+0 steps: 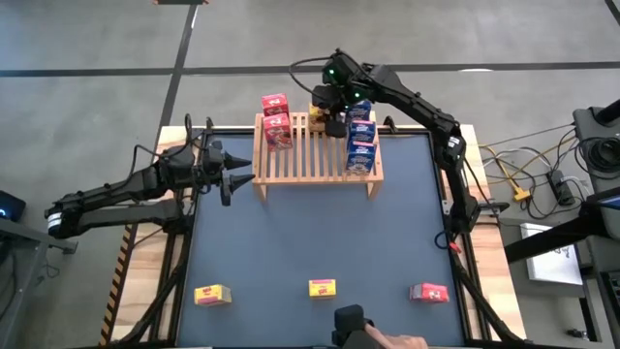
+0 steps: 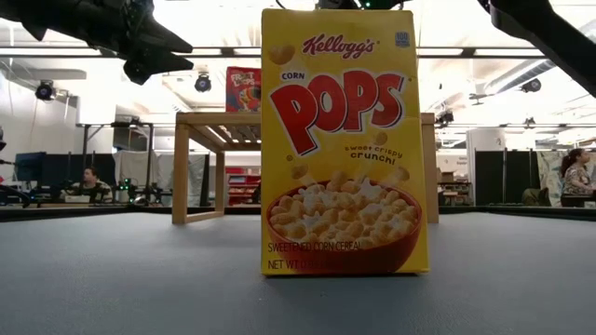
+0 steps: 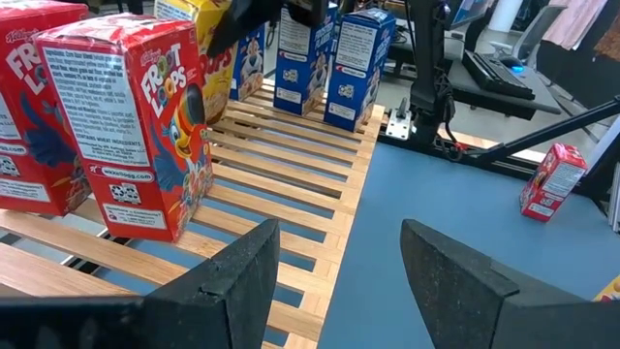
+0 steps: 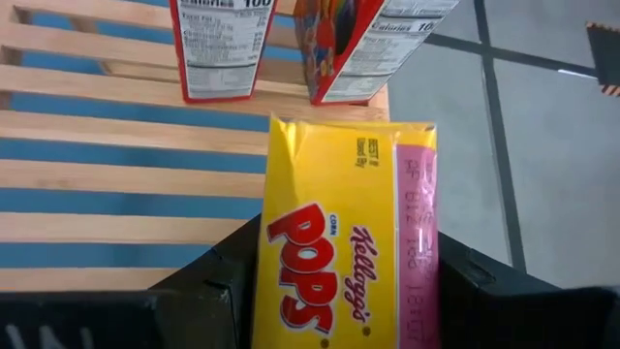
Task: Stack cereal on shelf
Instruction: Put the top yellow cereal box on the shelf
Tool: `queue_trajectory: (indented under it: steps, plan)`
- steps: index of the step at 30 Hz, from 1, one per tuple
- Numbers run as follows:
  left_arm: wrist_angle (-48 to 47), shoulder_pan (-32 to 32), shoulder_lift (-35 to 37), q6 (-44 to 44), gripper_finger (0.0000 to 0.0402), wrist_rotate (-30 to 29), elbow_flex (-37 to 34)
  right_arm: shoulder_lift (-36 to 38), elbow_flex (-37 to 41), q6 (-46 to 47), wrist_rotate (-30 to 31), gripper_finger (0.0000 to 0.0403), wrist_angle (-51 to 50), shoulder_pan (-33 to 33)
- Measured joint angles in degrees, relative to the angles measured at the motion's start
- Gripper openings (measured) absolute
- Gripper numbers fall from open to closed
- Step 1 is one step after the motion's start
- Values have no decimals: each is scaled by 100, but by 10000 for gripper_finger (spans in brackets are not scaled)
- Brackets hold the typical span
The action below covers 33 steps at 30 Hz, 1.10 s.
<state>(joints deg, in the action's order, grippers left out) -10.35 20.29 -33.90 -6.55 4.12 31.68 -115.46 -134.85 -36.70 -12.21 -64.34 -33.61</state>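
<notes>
1. Right wrist view shows the right gripper [image 4: 339, 291] clamped on a small yellow cardboard Corn Pops box [image 4: 344, 262], one dark finger on each long side, above the back edge of the light slatted wooden rack [image 4: 116, 174].
2. Seen from overhead, that gripper [image 1: 332, 109] is at the rack's far side, between two red Froot Loops boxes [image 1: 276, 123] on the left part and a row of blue boxes [image 1: 360, 136] on the right part.
3. The left gripper [image 3: 334, 281] hangs just off the rack's left end, fingers apart and holding nothing.
4. Three boxes wait on the blue table top [image 1: 310, 233] near its front edge: two yellow boxes [image 1: 212, 295], one at the left and one in the middle, and a red box [image 1: 428, 293] at the right.
5. A box like this is probably very light, with thin walls that dent and glossy faces that could slip; gripping across the narrow sides near mid-height looks safest.
6. Set on the slats, the narrow base could tip.
</notes>
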Motion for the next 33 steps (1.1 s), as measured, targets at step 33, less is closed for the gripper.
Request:
queue_trajectory:
  steps: [33]
  plan:
    - [-39,0,-10,2,200,0,0,117,-11,63,-22,254,165,11]
